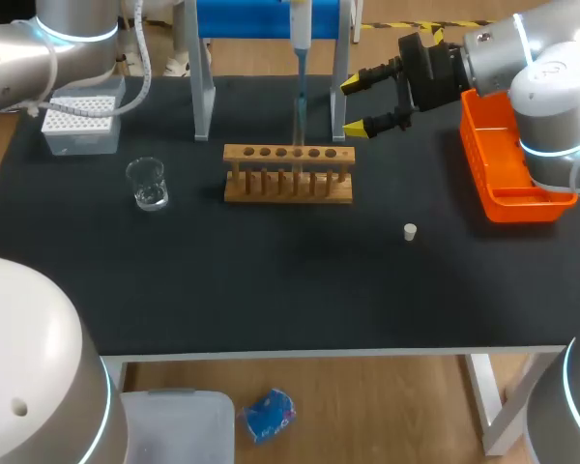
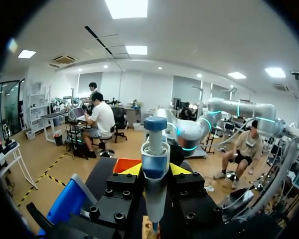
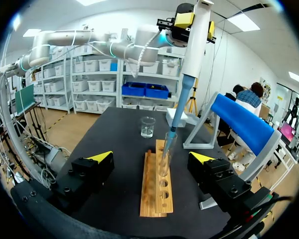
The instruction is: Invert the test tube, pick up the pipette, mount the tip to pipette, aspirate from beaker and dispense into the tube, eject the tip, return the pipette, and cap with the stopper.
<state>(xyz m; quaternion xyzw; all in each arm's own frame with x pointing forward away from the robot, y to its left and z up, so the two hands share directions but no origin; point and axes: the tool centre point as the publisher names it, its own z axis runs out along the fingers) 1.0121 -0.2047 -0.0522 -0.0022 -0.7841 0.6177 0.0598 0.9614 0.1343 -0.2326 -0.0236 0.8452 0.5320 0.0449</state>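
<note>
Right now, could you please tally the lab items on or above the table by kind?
tip box: 1
glass beaker: 1
wooden test tube rack: 1
test tube: 1
pipette: 1
white stopper: 1
orange bin: 1
blue stand: 1
Total: 8

Right end effector (image 1: 354, 106) spread wide (left end effector (image 2: 155, 169) clamped).
</note>
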